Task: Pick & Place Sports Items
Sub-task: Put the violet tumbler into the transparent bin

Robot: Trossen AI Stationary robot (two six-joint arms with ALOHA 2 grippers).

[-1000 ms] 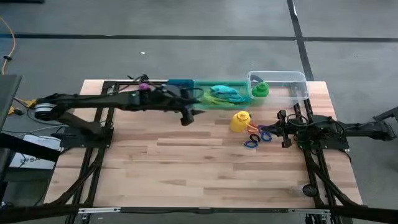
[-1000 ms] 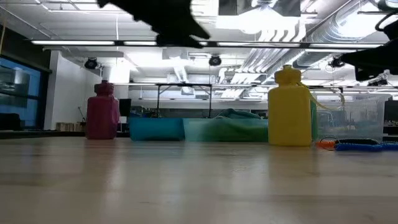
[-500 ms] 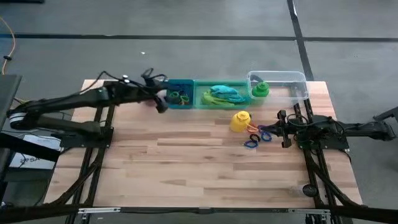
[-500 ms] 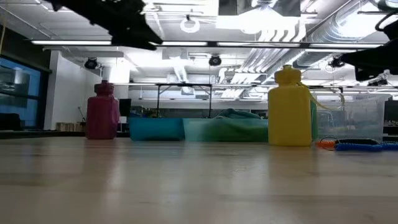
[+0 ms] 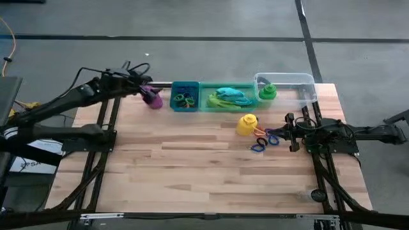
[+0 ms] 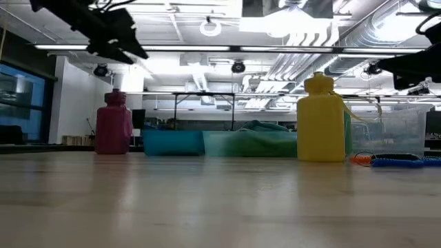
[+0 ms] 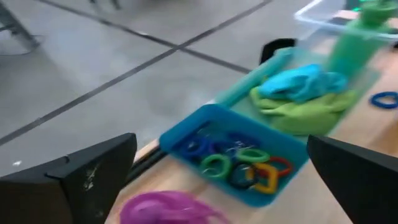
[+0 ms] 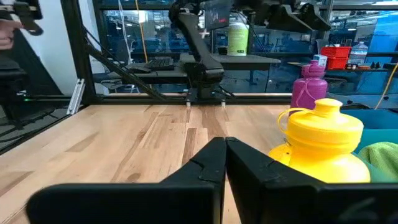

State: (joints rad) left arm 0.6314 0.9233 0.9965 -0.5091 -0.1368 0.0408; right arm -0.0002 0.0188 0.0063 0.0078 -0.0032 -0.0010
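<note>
A purple bottle (image 5: 153, 99) stands upright on its base at the table's far left; it also shows in the low view (image 6: 114, 125) and the left wrist view (image 7: 166, 208). My left gripper (image 5: 144, 89) hangs open just above it, touching nothing, its fingers wide apart (image 7: 217, 186). A yellow bottle (image 5: 246, 124) stands mid-table, with several small rings (image 5: 264, 139) beside it. A green bottle (image 5: 267, 92) stands at the right end of the green bin. Teal and lime cloths (image 5: 228, 97) lie in the green bin. My right gripper (image 5: 285, 133) is shut and empty by the rings.
A blue bin (image 5: 185, 98) holding several rings stands next to the purple bottle, then the green bin (image 5: 209, 105) and the clear bin in a row along the far edge. The near half of the wooden table (image 5: 192, 179) is bare.
My left gripper has swung from in front of the bins toward the table's left and far edge and now hangs over the purple bottle. The bottles, the bins and my right gripper have stayed put.
</note>
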